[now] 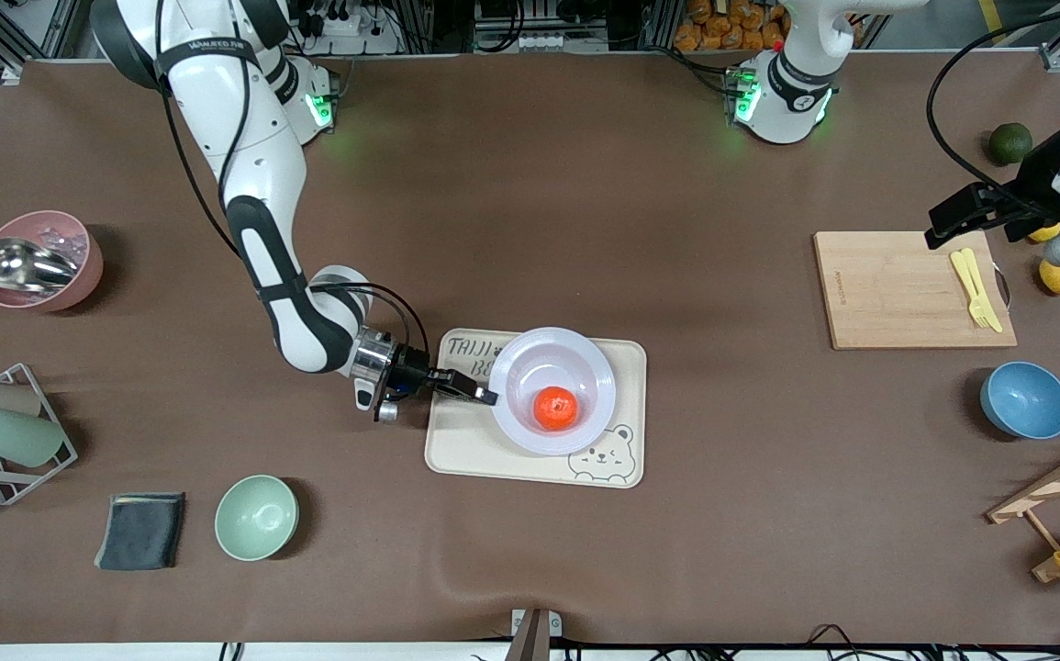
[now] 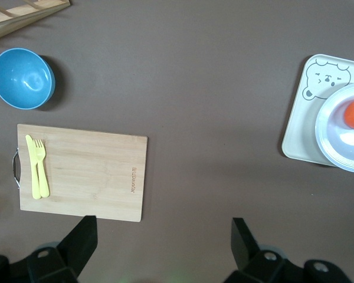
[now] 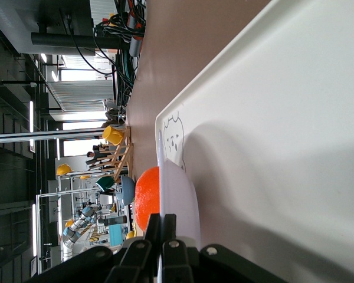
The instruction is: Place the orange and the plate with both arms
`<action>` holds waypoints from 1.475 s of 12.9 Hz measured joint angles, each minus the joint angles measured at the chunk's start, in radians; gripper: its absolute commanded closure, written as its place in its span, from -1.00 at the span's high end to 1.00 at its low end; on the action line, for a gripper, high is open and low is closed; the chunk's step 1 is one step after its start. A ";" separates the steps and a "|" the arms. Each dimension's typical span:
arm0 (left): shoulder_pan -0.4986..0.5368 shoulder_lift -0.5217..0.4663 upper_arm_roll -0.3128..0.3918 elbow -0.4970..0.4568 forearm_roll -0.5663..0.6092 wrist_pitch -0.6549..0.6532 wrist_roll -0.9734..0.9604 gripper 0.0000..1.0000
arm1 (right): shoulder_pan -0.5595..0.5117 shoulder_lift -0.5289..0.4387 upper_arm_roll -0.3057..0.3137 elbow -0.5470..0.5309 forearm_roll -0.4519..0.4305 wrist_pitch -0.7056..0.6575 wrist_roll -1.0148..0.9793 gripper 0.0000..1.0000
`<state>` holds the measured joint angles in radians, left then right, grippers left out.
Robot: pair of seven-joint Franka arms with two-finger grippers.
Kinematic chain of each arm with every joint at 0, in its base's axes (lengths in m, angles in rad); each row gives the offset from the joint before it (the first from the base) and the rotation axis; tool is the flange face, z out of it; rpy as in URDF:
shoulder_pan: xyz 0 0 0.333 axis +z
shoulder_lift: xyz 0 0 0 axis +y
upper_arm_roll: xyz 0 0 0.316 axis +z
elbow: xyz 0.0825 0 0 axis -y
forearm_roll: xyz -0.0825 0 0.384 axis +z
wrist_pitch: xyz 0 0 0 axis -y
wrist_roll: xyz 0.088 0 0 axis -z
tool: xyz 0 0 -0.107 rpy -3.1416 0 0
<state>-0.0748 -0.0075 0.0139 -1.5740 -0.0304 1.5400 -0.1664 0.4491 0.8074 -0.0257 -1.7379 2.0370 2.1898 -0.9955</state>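
Nearest the camera stands one empty green bowl [image 1: 256,517]; farther up toward the right arm's end, one pink bowl [image 1: 45,260] holds a metal scoop [image 1: 23,263]. At centre, one cream tray [image 1: 537,407] carries the plate [image 1: 552,390], which holds the single orange [image 1: 555,408] just beside the right gripper [image 1: 487,397], whose fingers pinch the plate's rim. Toward the left arm's end, the left gripper [image 2: 162,233] hangs spread wide by the cutting board [image 1: 913,289], with one empty blue bowl [image 1: 1025,399] nearer the camera.

Bare table [image 1: 530,202] lies open between bear-printed tray [image 1: 626,367] and cutting board [image 1: 906,294]; the right gripper [image 1: 485,397] blocks the plate [image 1: 596,363] rim's right-arm side.
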 measured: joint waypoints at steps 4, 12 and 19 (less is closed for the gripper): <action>0.000 0.000 0.001 0.000 0.000 0.000 0.000 1.00 | 0.005 0.004 0.002 0.015 0.000 0.032 -0.001 0.16; 0.001 0.000 0.003 0.000 0.000 0.002 0.000 1.00 | -0.026 0.003 -0.011 0.054 -0.226 0.047 0.121 0.28; 0.001 0.000 0.003 0.000 0.000 0.003 0.000 1.00 | -0.098 -0.025 -0.018 0.117 -0.541 -0.014 0.380 0.31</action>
<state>-0.0735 -0.0074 0.0168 -1.5736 -0.0304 1.5426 -0.1663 0.3509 0.7826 -0.0435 -1.6205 1.4958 2.1754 -0.6155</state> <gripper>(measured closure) 0.000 0.357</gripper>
